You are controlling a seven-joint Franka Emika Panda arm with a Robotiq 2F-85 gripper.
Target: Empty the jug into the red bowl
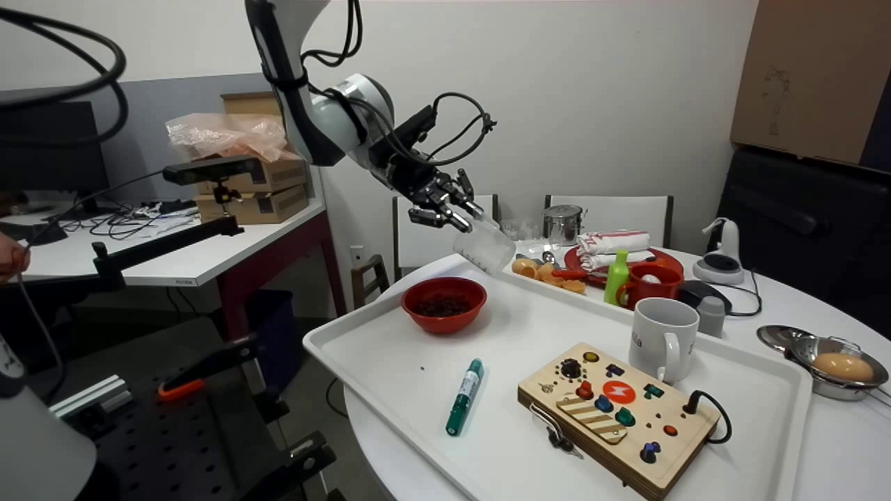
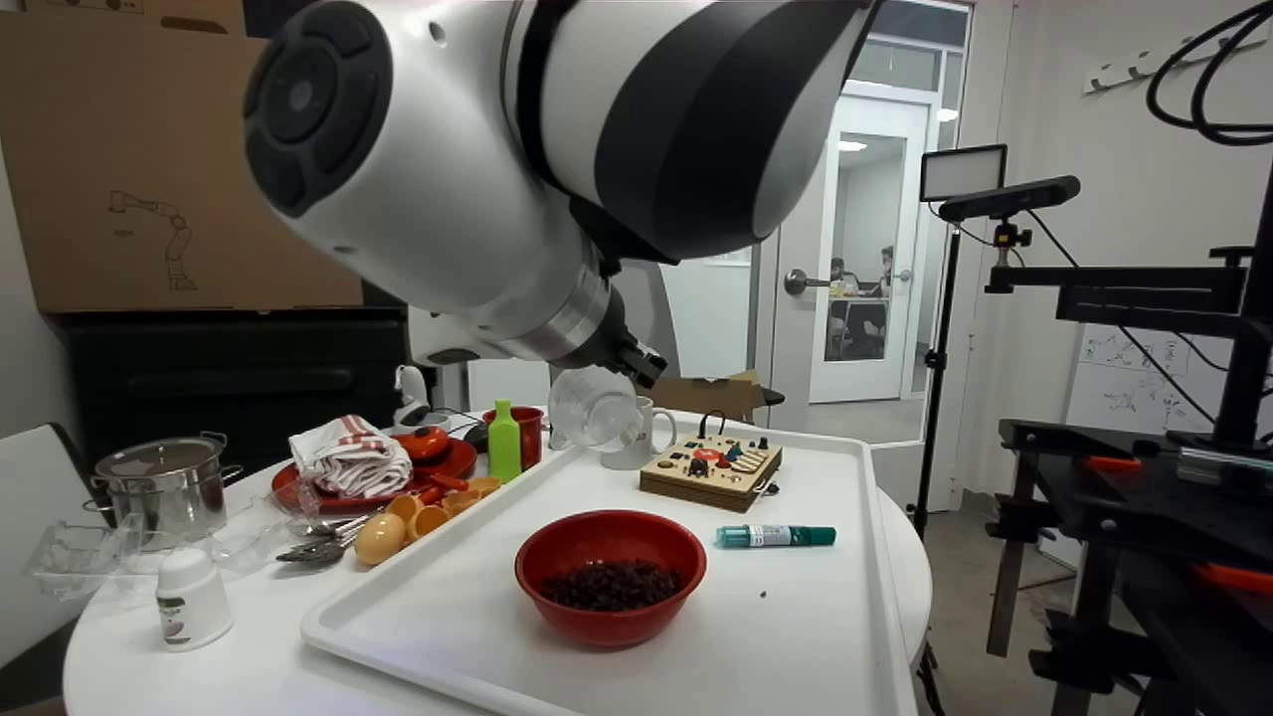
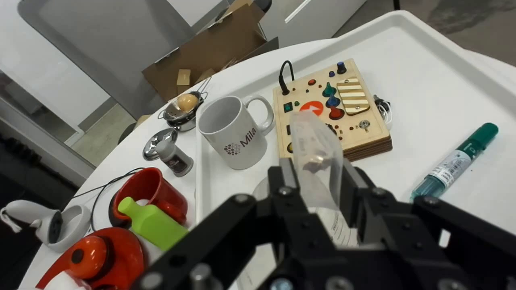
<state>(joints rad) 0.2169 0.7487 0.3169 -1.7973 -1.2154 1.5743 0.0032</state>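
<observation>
The jug is a clear plastic measuring jug with printed marks (image 1: 485,245), tilted in the air; it also shows in an exterior view (image 2: 595,410). My gripper (image 1: 470,217) is shut on the jug's handle; in the wrist view the handle sits between the gripper's fingers (image 3: 317,177). I see no dark pieces in the jug. The red bowl (image 1: 445,325) stands upright on the tray and holds many small dark pieces; it also shows in an exterior view (image 2: 612,628). The jug hangs above the tray's edge, to the side of the bowl and apart from it. The bowl is out of the wrist view.
The white tray (image 1: 390,351) also bears a green marker (image 1: 464,396), a wooden control box (image 1: 619,417) and a white mug (image 1: 654,341). Beyond its rim are eggshells (image 2: 403,522), a green bottle (image 1: 617,278), a red mug (image 1: 654,285), a red plate with a towel and a metal pot.
</observation>
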